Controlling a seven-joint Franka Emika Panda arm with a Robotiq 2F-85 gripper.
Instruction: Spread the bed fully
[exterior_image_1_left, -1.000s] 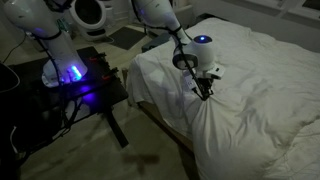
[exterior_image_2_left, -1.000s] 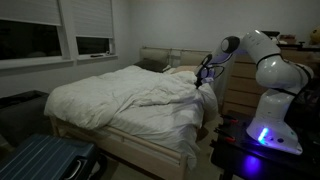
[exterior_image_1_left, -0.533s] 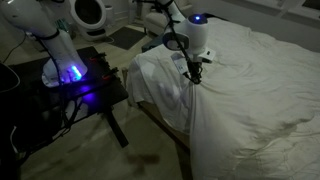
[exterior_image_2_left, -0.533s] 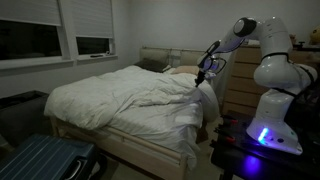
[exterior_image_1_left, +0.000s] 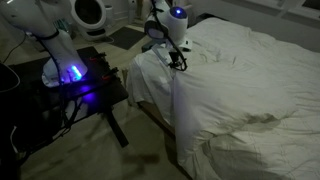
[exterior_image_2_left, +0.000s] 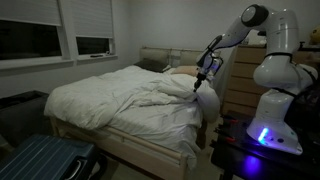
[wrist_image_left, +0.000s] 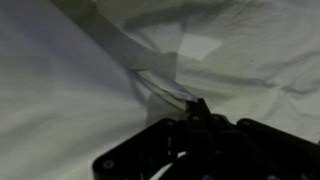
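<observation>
The gripper (exterior_image_1_left: 178, 62), clenched on a fold of the duvet (exterior_image_1_left: 250, 90), has been drawn further along the bed (exterior_image_2_left: 155, 57), which lies beside the robot. The cloth has been pulled taut behind it. Spreading is judged under way, with wrinkles left.

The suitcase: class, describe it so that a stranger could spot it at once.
Find the large white bed. On the floor beside its near corner sits the suitcase. It alone is blue-grey and hard-ribbed, unlike the soft bedding.

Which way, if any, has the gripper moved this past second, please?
Yes: the gripper moved up-left in an exterior view, toward the black table, dragging the duvet.
</observation>
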